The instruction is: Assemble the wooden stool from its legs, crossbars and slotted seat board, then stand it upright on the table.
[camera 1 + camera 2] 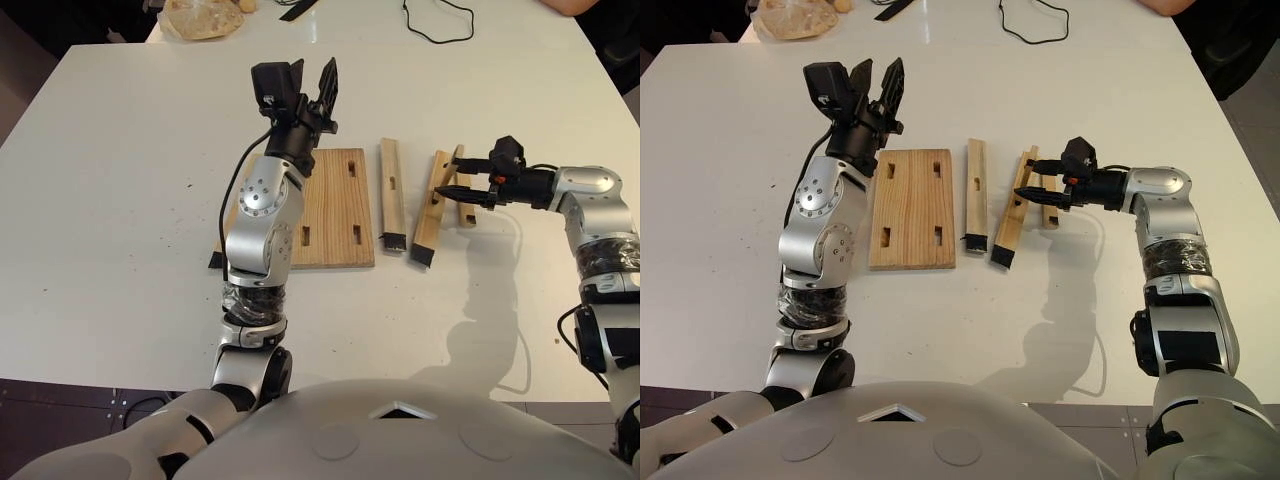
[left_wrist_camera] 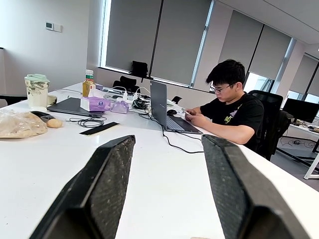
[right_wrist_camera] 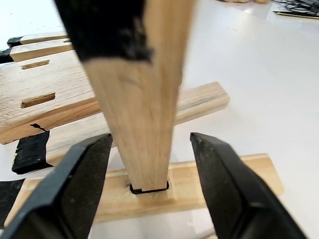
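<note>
Right wrist view: right claw (image 3: pixel 149 138) apart around crossbar (image 3: pixel 139 89) seated in leg (image 3: pixel 227 180) slot; left claw (image 1: pixel 315 78) apart, raised.

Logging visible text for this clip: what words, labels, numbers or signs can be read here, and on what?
No text can be read.
On the slotted seat board and the loose leg: bare wood, no marks.
On the bottle on the far table: label too small to read.
</note>
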`<state>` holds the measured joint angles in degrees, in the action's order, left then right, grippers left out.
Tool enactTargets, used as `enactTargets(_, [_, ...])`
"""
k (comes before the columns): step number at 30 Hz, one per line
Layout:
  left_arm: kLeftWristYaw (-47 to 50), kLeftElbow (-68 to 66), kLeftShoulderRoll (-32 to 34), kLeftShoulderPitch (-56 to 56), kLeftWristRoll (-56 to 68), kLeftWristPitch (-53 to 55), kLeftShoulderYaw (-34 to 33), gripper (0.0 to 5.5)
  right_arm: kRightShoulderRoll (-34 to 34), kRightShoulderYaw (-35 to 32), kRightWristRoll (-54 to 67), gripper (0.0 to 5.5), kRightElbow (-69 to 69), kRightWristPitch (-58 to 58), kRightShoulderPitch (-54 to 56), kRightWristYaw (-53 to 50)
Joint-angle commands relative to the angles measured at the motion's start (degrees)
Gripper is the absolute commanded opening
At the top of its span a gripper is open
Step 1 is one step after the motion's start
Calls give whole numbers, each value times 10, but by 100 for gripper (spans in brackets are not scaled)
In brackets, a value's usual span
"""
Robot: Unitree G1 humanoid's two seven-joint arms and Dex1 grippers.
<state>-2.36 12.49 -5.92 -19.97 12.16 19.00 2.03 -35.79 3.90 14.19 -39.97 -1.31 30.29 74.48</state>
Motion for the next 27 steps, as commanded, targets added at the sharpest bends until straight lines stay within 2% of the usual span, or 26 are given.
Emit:
enactTargets(1, [0,-8,0,0,-1,-1,-1,249,-6,-17,13,288,18,21,-3,13])
enactTargets(6, [-2,-11,1,1,-3,-5,1,249,-24,-42,37,288,78,54,-18,27])
enactTargets(11, [1,-4,-1,7,-4,-8,2,249,-62,-100,112,288,199,152,-28,31])
enactTargets(14, [5,-1,0,9,-5,-10,1,249,-43,-124,150,288,244,196,-3,-9])
enactTargets(16, [4,-1,1,8,-3,-6,1,249,-14,-111,133,288,259,204,11,-63])
enactTargets(20, [4,-6,2,4,-5,-9,1,249,43,-42,87,288,298,197,3,-126])
enactTargets(23, [0,-12,2,0,-4,-11,3,249,73,-38,81,288,305,207,16,-170])
enactTargets(27, [0,-14,0,0,-3,-11,4,249,80,-31,70,288,302,203,7,-183])
